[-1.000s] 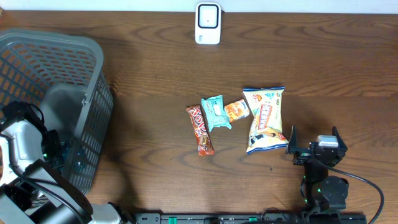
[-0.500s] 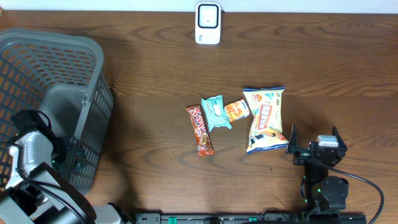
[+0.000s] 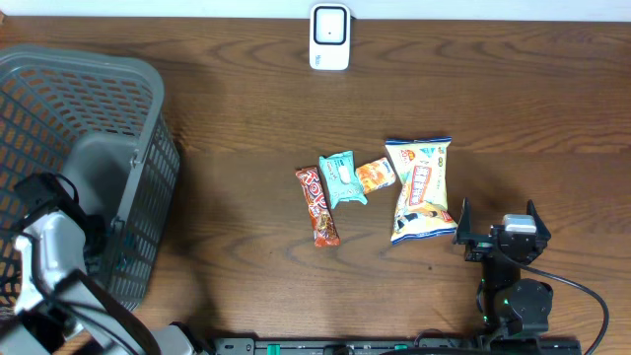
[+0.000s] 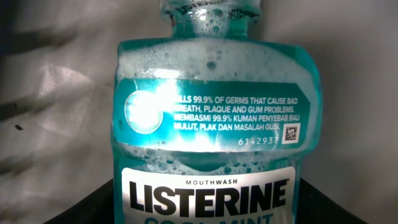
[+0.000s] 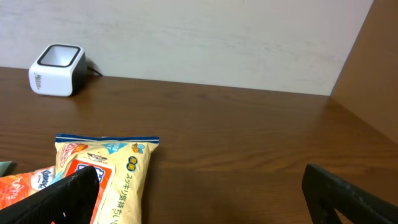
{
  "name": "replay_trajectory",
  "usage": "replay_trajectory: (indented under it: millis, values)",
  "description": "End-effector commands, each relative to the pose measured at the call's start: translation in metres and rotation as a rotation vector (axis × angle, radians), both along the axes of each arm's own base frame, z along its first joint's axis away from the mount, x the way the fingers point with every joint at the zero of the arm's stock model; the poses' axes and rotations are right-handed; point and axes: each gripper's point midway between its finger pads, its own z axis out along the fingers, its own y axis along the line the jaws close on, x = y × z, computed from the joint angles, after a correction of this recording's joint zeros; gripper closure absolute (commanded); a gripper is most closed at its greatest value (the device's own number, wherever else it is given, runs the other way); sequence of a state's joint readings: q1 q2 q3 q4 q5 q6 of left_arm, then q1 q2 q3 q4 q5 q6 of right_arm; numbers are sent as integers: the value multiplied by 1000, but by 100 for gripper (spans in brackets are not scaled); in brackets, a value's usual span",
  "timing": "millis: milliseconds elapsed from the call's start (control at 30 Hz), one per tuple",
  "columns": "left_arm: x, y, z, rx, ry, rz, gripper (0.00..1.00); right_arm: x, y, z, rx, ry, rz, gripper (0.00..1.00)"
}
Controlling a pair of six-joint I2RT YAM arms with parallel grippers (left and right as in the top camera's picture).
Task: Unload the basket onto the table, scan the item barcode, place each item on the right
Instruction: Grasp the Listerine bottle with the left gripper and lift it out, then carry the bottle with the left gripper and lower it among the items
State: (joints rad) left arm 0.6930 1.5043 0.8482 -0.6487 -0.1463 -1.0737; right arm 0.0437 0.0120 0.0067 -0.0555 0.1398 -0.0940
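Teal mouthwash bottle (image 4: 208,124) runs vertically in-frame, neck pointing up

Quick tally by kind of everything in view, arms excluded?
Snack packets: 4 (red bar, teal pack, orange pack, chip bag)
Mouthwash bottle: 1
Basket: 1
Scanner: 1
Total: 7

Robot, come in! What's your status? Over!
Left gripper closed on mouthwash bottle, down in the basket. Right gripper open, empty, beside the snack bag. Scanner at far edge; basket wall stands between.
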Motion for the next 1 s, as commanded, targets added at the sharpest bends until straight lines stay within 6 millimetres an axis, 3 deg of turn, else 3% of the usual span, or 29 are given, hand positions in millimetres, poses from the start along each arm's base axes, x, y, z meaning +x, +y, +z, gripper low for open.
replay_trajectory:
  millis: [0,67,200,333,367,467,567,700,800,967]
  values:
    - [23,9,56,102,-181,-43,57,0,-1,0,10,-3,-7,1]
    - [31,10,78,141,-265,-53,57,0,-1,0,10,-3,-8,1]
    - [50,9,141,254,-501,-96,57,0,-1,0,10,-3,-8,1]
    - [58,-6,230,390,-824,-117,57,0,-1,0,10,-3,-7,1]
    - [58,-9,242,406,-872,-123,56,0,-1,0,10,-3,-8,1]
    - [55,-38,309,481,-1124,-222,57,0,-1,0,11,-3,-8,1]
    - [53,-76,351,448,-1322,-338,57,0,-1,0,10,-3,-7,1]
    - [62,-135,373,295,-1465,-562,57,0,-1,0,10,-3,-7,1]
    - [71,-169,368,177,-1480,-686,57,0,-1,0,10,-3,-7,1]
    - [88,-245,353,-15,-1462,-956,57,0,-1,0,10,-3,-7,1]
